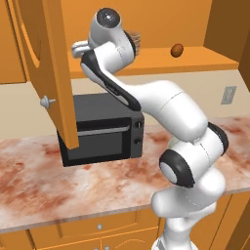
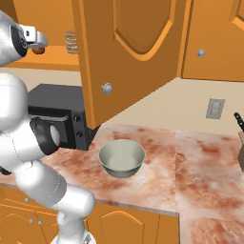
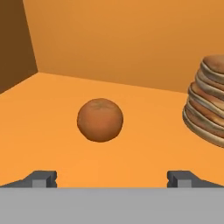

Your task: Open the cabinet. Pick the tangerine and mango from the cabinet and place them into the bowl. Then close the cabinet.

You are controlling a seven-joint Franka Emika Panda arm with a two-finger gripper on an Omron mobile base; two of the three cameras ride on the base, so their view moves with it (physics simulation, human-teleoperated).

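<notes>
Both doors of the cabinet stand open over the counter. My gripper reaches onto the cabinet shelf, open and holding nothing. In the hand view the tangerine lies on the shelf just ahead, a little left of the middle between the fingertips and clear of them. In the right base view the tangerine sits right under the gripper. Further right on the shelf lies the redder mango. The pale bowl stands on the counter below the right door and has nothing in it.
A ribbed brownish cylinder stands on the shelf close to the right of the tangerine. The black microwave sits on the counter under the cabinet. The open left door hangs out in front of it. A knife block is at the far right.
</notes>
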